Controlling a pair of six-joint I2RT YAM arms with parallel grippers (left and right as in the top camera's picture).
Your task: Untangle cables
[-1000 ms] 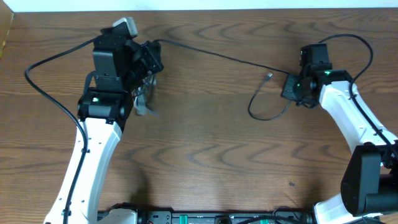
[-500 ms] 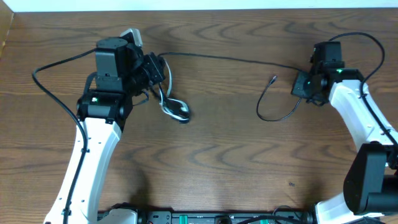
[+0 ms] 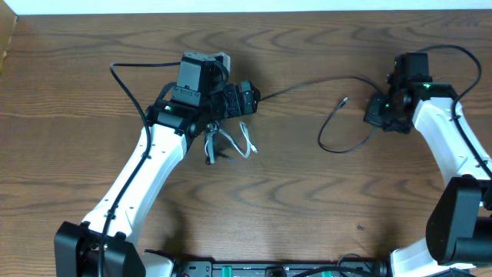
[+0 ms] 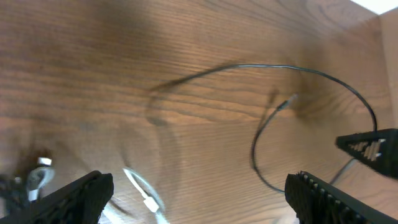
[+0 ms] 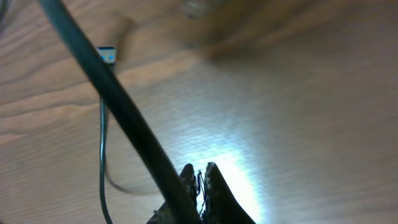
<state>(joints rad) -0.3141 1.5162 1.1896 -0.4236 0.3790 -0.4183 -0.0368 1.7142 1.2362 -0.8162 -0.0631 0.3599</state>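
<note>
1. My left claw [image 3: 254,98] has just let go. A second ago it was clamped; now its fingers [image 4: 74,199] stand wide, with part of the white cable in view between them. The arm has also swung in from the left toward the middle.
2. The white cable [image 3: 244,142], which travelled with that claw, now lies loose on the wood just below it in a small crumpled loop. There is a dark bit at its lower edge, and I cannot tell whether that is another cord or a shadow.
3. The black cable [image 3: 307,82] was a long straight line between my two claws. Now it sags in a gentle arc that starts at my left claw's tip and runs right. I cannot tell whether it touches those fingers.
4. Its plug [image 3: 344,101] and the loop beneath it have drifted slightly right, along with my right claw.
5. My right claw [image 5: 200,177] stays pinched shut on the black cable and anchors that end.
6. My reading is that white and black now seem to lie apart, so the main separation looks done. What remains is to check the dark bit by the white loop and lay the black cord out clear.
</note>
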